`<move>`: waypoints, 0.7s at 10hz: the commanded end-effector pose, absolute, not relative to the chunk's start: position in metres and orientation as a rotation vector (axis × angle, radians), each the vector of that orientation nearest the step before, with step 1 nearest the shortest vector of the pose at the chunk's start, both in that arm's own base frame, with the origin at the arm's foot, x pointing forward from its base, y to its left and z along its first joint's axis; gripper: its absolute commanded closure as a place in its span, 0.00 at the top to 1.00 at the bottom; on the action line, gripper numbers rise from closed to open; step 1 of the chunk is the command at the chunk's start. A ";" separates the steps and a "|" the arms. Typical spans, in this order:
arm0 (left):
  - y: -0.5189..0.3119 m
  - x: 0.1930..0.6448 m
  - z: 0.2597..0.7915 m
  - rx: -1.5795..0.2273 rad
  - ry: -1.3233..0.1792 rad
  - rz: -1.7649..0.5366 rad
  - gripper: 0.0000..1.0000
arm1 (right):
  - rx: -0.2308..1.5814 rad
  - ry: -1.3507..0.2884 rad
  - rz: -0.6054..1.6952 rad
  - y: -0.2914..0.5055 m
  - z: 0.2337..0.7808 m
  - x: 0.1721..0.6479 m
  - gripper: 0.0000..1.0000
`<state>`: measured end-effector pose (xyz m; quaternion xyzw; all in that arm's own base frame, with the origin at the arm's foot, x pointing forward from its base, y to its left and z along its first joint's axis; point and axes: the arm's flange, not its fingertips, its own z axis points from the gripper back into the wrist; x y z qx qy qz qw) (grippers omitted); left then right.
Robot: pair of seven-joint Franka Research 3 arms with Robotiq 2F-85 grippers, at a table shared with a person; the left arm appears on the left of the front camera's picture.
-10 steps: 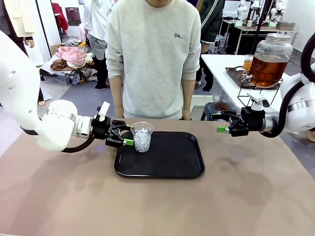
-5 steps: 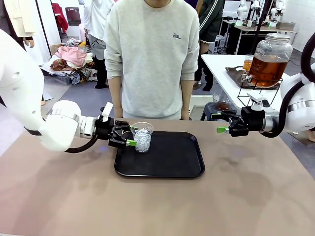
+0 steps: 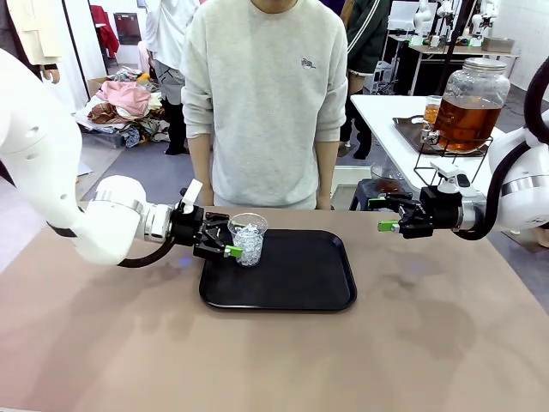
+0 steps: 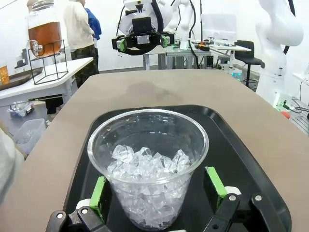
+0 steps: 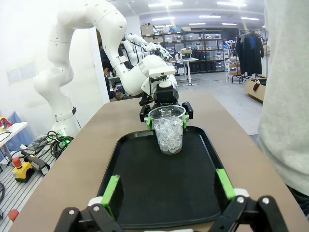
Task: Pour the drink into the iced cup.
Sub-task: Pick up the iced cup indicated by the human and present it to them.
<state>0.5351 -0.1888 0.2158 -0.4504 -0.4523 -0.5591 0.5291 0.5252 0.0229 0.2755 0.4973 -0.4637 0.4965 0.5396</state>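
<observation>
Front camera looks across the table (image 3: 429, 352) — opposed wrist cameras share the iced cup (image 4: 148, 166).

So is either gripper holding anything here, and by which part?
Nothing is held. The left gripper stands open, its pads flanking the iced cup low on its wall without closing on it; the right gripper is open and empty.

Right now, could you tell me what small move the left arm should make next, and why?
Probably close the left tool on the iced cup: its open pads flank the cup on the black tray without gripping it.
</observation>
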 end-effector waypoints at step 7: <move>-0.212 0.544 0.213 -1.128 -1.050 -1.339 1.00 | 1.179 -1.107 1.189 0.024 0.279 0.528 1.00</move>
